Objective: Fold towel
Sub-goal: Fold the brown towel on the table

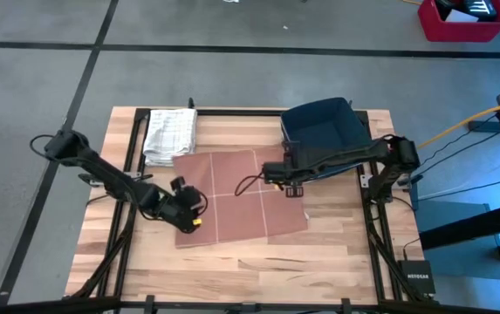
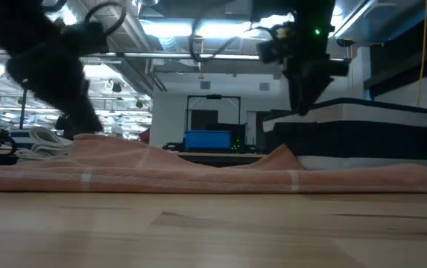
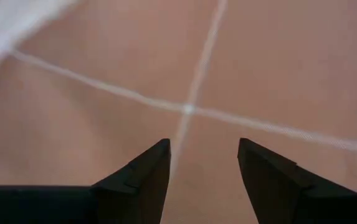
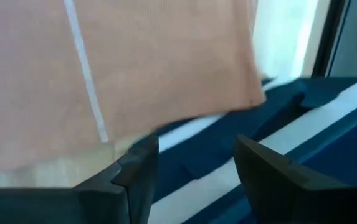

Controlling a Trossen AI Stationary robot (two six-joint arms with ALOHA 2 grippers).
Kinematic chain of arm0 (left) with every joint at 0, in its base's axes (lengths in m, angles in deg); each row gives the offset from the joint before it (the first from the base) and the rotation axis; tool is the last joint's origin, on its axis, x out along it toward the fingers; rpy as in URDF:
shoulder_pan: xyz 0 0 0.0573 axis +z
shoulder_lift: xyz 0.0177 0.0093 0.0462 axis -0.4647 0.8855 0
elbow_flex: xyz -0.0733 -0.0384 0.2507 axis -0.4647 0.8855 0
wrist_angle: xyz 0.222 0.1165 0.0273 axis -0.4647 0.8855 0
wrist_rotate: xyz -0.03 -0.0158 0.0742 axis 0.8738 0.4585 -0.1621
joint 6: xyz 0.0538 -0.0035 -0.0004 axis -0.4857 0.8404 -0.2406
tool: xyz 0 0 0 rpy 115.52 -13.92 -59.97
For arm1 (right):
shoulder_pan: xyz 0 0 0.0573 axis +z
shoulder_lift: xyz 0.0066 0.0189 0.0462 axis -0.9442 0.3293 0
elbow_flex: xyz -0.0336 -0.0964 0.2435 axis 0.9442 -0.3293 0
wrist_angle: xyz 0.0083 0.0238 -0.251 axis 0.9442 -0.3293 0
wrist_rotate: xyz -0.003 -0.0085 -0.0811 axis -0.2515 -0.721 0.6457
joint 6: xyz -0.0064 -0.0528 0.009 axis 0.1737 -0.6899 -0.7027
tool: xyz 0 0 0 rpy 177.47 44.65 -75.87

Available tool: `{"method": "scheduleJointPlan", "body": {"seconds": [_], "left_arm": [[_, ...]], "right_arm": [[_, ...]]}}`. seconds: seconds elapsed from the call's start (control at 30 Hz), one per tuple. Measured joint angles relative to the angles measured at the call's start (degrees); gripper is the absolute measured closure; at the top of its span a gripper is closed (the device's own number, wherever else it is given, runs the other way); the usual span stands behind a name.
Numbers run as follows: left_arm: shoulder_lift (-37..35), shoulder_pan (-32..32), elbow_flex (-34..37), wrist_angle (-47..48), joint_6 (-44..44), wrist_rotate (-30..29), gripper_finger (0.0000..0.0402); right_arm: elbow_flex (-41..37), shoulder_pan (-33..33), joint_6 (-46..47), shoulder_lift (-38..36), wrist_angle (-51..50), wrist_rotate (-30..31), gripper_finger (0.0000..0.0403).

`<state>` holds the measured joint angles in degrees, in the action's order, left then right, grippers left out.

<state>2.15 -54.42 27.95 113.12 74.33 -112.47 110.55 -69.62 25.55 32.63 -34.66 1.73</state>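
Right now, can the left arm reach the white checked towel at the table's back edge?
Probably yes. The left gripper hovers open over the pink towel, and nothing stands between it and the white checked towel.

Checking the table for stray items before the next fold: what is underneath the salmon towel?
Around the salmon towel are bare wooden table, the white checked towel and the dark blue bin, and the salmon towel lies mostly flat with a small hump. Anything thin beneath it would be hidden. Its far corner sits beside the dark blue bin.

Showing parted right gripper [image 4: 194, 165] fingers hanging empty beside the dark blue bin [image 4: 328, 118], peach towel [image 4: 134, 62] corner overlapping that bin.
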Motion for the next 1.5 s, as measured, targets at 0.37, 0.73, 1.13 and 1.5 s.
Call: {"method": "scheduleJointPlan", "body": {"seconds": [0.37,0.73,1.13,1.5], "left_arm": [[4.3,-5.0,9.9,-8.2,10.5,10.5,0.0221],[4.9,-10.9,11.1,-7.9,17.4,10.5,0.0221],[4.6,-12.6,5.2,-3.5,12.1,14.3,0.0221],[2.6,-12.1,-7.4,14.4,12.6,12.7,0.0221]], "right_arm": [[-8.5,-1.6,-5.8,-0.5,2.0,7.2,0.0219],[-8.6,-11.3,-6.9,-0.5,12.6,12.1,0.0221],[3.8,-6.1,-1.6,-3.2,6.1,-1.8,0.0221],[-2.6,11.8,2.5,-7.1,18.3,-11.6,0.0221]]}}
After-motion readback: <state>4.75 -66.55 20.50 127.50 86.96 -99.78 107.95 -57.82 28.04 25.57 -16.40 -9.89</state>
